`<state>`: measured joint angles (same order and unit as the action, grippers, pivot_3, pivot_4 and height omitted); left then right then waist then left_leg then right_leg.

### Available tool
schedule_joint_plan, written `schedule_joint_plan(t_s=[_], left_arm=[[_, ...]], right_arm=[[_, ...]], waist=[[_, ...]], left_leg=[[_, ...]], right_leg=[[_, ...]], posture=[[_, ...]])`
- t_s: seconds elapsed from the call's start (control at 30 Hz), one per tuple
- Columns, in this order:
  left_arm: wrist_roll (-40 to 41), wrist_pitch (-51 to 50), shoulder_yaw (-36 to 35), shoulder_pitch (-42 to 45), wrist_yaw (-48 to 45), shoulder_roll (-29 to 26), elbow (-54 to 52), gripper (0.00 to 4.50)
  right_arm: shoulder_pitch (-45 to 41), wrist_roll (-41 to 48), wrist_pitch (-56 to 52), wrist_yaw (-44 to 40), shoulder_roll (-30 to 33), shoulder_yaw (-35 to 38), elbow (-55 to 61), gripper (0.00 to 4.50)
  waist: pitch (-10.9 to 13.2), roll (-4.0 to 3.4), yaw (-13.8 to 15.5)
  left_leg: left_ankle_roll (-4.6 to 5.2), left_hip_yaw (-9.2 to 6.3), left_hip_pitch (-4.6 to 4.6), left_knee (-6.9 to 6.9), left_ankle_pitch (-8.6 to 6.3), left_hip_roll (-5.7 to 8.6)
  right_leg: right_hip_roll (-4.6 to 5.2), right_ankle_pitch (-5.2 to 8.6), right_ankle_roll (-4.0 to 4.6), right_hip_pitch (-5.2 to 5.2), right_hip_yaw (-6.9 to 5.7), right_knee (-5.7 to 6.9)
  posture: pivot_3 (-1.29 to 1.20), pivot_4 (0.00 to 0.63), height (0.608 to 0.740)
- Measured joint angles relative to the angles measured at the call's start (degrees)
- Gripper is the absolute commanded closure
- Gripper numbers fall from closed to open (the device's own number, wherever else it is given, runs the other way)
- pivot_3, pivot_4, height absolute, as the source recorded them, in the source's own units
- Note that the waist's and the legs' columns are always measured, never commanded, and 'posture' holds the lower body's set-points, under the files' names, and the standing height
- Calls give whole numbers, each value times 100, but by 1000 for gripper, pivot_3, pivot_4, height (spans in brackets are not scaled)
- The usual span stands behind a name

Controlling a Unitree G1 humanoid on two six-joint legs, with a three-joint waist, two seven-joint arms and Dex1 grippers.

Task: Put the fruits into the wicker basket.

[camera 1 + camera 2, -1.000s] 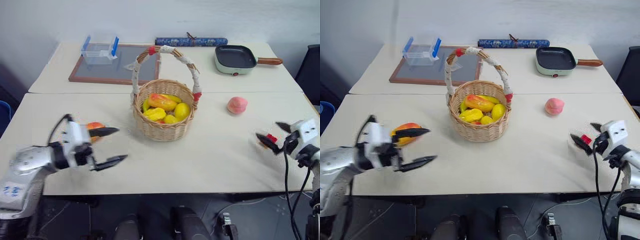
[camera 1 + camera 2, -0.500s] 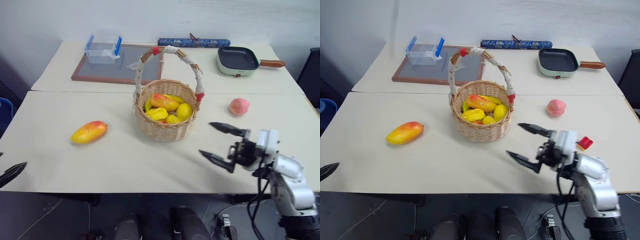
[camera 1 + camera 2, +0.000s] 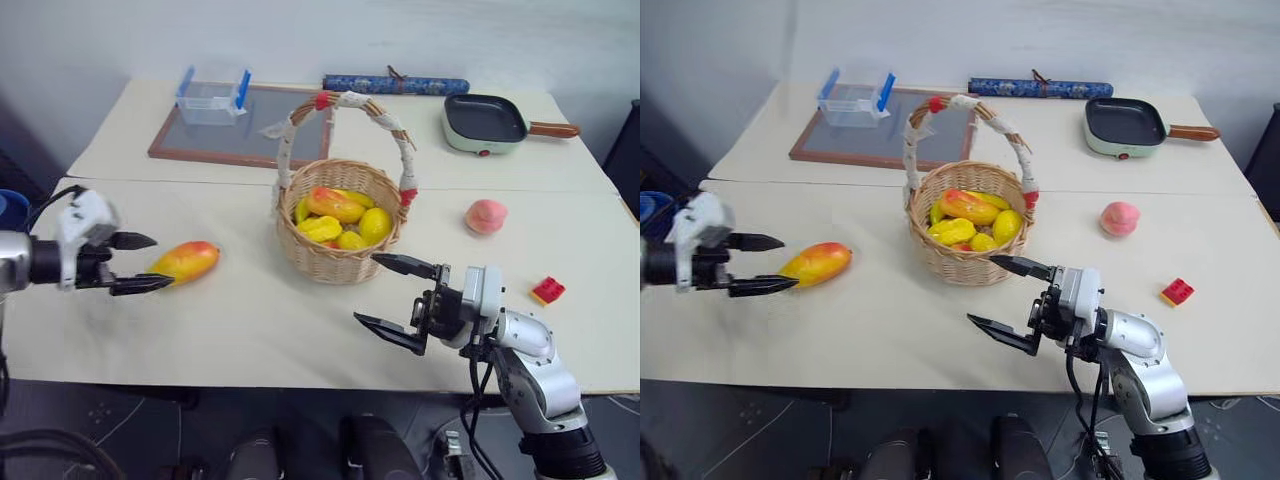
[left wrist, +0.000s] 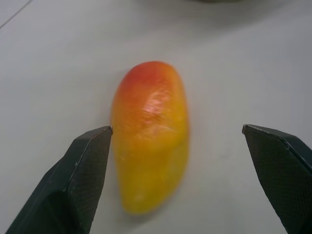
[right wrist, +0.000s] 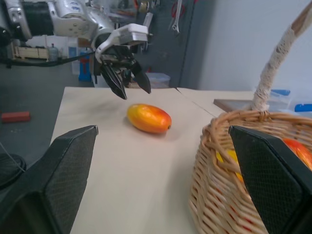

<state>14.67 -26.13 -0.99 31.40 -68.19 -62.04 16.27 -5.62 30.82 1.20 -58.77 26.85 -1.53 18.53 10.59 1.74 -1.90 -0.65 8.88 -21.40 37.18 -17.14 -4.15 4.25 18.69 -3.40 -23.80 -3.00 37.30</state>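
Mango (image 3: 183, 262) at left-centre of frame, on table (image 3: 250, 320), left of wicker basket (image 3: 340, 230). Left hand (image 3: 130, 263) back in from lower-left edge, now aimed at it, fingers spread, tips apparently just short. Right hand (image 3: 393, 300) swung in to lower centre, spread, empty. Peach (image 3: 485, 216) at right, untouched. Grasp next, probably.

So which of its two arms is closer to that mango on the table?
Left. The left tool hovers open just beside the mango; the right tool is across the table, before the wicker basket.
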Motion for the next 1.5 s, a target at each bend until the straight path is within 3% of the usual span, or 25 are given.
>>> schedule_joint_plan(t_s=[0.23, 0.37, 0.4, 0.63, 0.7, 0.8, 0.93, 1.07, 1.2, 1.43, 1.5], left_arm=[[-983, 495, 962, 841, 169, 803, 1353, 0], [-1093, 1032, 1046, 827, -108, 820, 1403, 1207], [-1079, 1132, 1040, 793, -173, 829, 1393, 1288], [117, 1316, -114, 192, -667, 848, 408, 1288], [817, 799, -451, 348, -619, 1171, -496, 1288], [1208, 240, -433, 795, -146, 1737, -1308, 1288], [1007, -184, 143, 1372, 894, 2825, -1676, 1288], [346, -317, 773, 1826, 1976, 3697, -1335, 1288], [-179, -137, 1108, 1906, 2303, 3872, -833, 33], [-142, 137, 947, 1928, 2150, 3885, -650, 33], [221, 364, 571, 1734, 1731, 3648, -888, 33]], right_arm=[[113, -83, 11, 206, -5, 8, 60, 23], [143, -176, 19, 348, -54, 19, 57, 0], [140, -180, 19, 416, -73, 40, 53, 0], [383, -167, 25, 830, 11, 832, 31, 0], [655, -172, 11, 1084, 20, 1173, 71, 0], [758, -183, 0, 1299, 20, 1357, 180, 0], [904, -181, -72, 1456, 38, 1441, 272, 0], [963, -173, -130, 1602, 39, 1483, 400, 0], [1169, -177, -132, 1739, 25, 1517, 549, 0], [1685, -181, -115, 1815, 79, 1765, 718, 0], [2031, -75, -105, 1696, 284, 2261, 723, 0]], waist=[[2, 4, 18], [1, 5, 26], [1, 6, 26], [2, 8, 41], [3, 7, 132], [3, 6, 175], [3, 6, 176], [3, 6, 141], [4, 3, 81], [5, 3, 57], [6, -1, 36]], left_leg=[[-5, 28, -2, 20, -3, -12], [1, 42, -2, 51, -5, -35], [3, 45, -3, 61, -5, -37], [11, 48, -5, 80, -7, -43], [12, 24, -4, 86, -9, -35], [15, 27, 4, 90, -8, -24], [20, 23, 16, 90, -4, 11], [19, 26, 17, 87, -3, 10], [3, 10, 22, 80, 0, 0], [3, 10, 16, 81, -1, -2], [4, 14, 19, 76, -2, -13]], right_leg=[[-24, 5, -7, -23, 2, 17], [-16, 5, -8, -21, 6, 28], [-16, 5, -7, -21, 7, 32], [4, 5, -5, -19, 29, 48], [9, 5, -6, -1, 18, 46], [6, 4, -9, 12, 26, 40], [-18, 1, -17, 26, 30, 39], [-30, 0, -20, 19, 43, 39], [-63, 0, -19, 15, 62, 40], [-65, 0, -19, 12, 72, 38], [-64, 2, -22, 12, 78, 37]], posture=[[0, 150, 740], [0, 150, 740], [0, 150, 740], [0, 150, 740], [0, 150, 740], [0, 150, 740], [0, 150, 740], [0, 150, 740], [0, 150, 740], [0, 150, 740], [0, 150, 740]])
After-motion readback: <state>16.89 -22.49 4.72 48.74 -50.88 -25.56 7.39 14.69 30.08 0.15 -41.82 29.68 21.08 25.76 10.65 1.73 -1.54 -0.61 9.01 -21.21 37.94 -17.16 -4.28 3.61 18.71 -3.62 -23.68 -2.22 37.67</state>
